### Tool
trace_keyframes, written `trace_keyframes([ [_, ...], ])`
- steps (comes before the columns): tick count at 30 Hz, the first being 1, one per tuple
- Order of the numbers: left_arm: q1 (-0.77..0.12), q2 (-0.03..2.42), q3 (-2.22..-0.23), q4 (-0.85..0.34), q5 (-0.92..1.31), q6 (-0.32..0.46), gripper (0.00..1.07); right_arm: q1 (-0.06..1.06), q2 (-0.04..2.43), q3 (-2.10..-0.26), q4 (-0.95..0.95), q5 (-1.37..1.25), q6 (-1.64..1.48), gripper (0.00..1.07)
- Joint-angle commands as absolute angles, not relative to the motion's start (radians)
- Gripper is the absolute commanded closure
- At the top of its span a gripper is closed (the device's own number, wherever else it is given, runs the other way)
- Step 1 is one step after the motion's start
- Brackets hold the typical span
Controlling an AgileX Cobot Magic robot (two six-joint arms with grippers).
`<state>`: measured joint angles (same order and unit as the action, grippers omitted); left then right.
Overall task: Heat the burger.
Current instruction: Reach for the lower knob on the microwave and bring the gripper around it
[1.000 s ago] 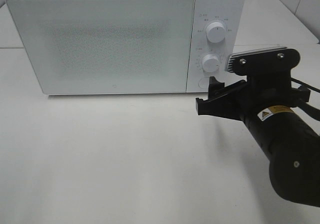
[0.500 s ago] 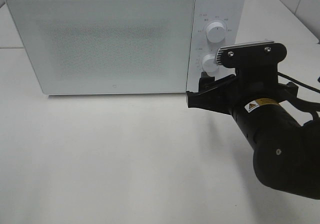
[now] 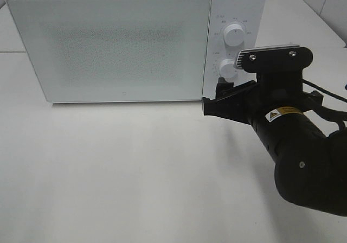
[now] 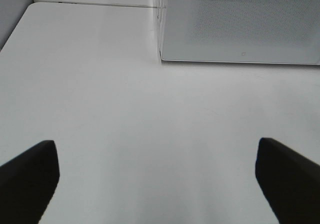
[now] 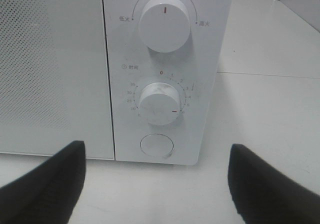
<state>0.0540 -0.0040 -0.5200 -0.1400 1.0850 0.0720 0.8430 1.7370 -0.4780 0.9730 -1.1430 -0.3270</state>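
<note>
Two round white knobs [image 5: 164, 23] on boxy microwave [image 3: 108, 42]; black right fingers [image 5: 45, 184] wide, empty; left fingers [image 4: 25, 179] likewise.

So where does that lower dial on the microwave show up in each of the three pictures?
Exterior high: the lower dial is right of the middle, directly under the upper dial.
Left wrist: not in it; only part of the dotted door shows.
Right wrist: the lower dial sits between the upper dial and the round button.
Shared landmark: the dotted door appears in all three.
</note>
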Motion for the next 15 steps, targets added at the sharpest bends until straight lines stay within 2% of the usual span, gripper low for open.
trace_keyframes([
  [1, 0.056, -0.023, -0.519, -0.144, 1.074, 0.064, 0.07, 0.839, 1.738, -0.486, 0.967, -1.149, -0.317, 0.31],
  [15, 0.056, -0.023, -0.519, -0.145, 1.074, 0.064, 0.07, 0.736, 1.778, -0.543, 0.856, -1.127, -0.324, 0.31],
])
